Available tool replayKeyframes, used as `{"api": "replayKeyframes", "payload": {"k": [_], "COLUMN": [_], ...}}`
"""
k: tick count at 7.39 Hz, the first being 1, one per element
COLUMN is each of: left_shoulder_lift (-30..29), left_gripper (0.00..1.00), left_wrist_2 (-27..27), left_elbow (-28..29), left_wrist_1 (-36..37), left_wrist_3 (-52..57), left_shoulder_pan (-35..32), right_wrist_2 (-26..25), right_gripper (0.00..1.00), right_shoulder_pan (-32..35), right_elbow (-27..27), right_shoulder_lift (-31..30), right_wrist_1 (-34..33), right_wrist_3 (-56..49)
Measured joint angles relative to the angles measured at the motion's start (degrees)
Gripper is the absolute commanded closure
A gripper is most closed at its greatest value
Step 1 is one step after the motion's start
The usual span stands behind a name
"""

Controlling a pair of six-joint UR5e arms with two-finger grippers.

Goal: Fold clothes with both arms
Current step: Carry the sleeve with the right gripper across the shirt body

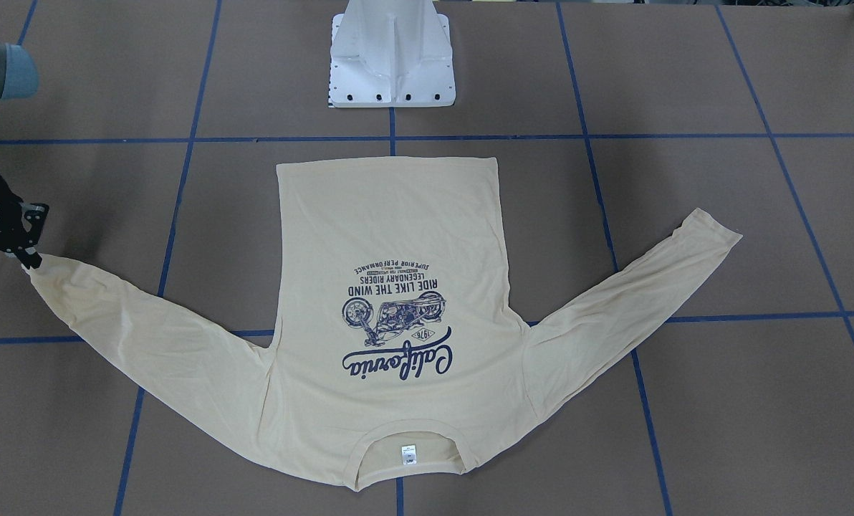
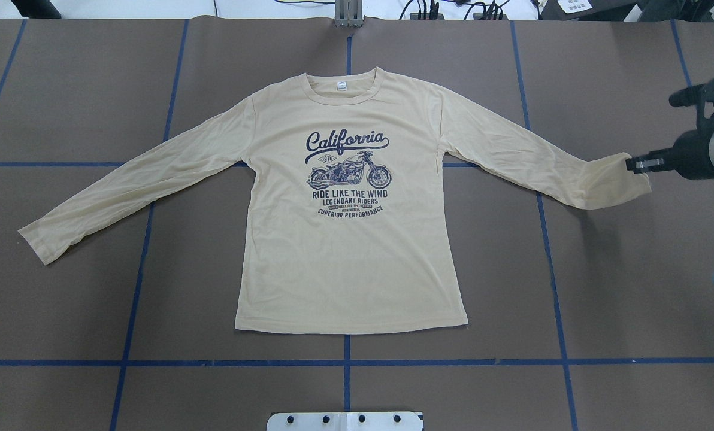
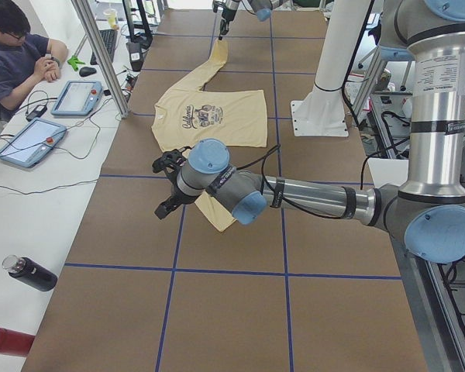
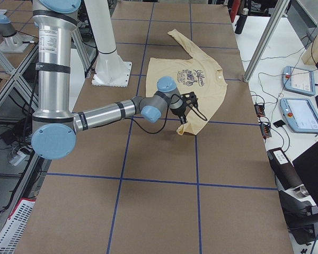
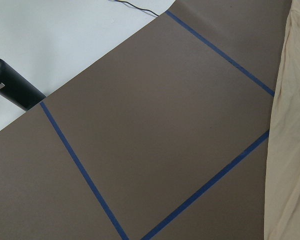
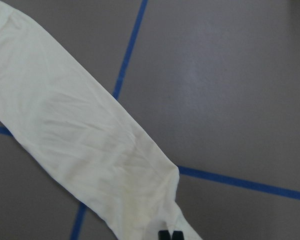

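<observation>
— Shirt [image 2: 345, 257]: where was it, and how did it look to handle?
— It lay flat and print-up on the tabletop [image 2: 93, 311], sleeves spread wide, hem toward the robot. The fabric looked thin and limp: light, soft, no stiffness. I judged it would sag and drag wherever it wasn't held, and might slide on the smooth brown surface.
— And the grippers?
— The right gripper [image 2: 640, 163] was clamped on the right cuff [image 2: 629, 182], fingertips together on the cloth, with that sleeve end raised a little off the tabletop. The left gripper [image 3: 161, 188] hung near the left cuff [image 2: 33, 245], not touching it as far as I could see. Its fingertips were wide apart.
— Where would you have taken hold?
— At the cuffs or the shoulder seams, pinching both layers near an edge. A shallow pinch on cloth this thin could slip out.
</observation>
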Motion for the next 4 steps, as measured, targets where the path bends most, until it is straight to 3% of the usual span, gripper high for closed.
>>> {"api": "replayKeyframes", "payload": {"k": [2, 4], "left_shoulder_lift": [0.04, 0.08], "left_gripper": [0.00, 0.00], "left_wrist_2": [0.00, 0.00], "left_elbow": [-0.16, -0.16], "left_wrist_1": [0.00, 0.00], "left_wrist_3": [-0.05, -0.01], "left_shoulder_pan": [0.00, 0.00], "right_wrist_2": [-2.35, -11.72], "right_gripper": [1.00, 1.00], "right_shoulder_pan": [-2.35, -9.23], "right_elbow": [2.45, -0.37], "right_shoulder_lift": [13.08, 29.09], "right_wrist_1": [-11.95, -25.05], "right_wrist_3": [7.69, 16.23]}}
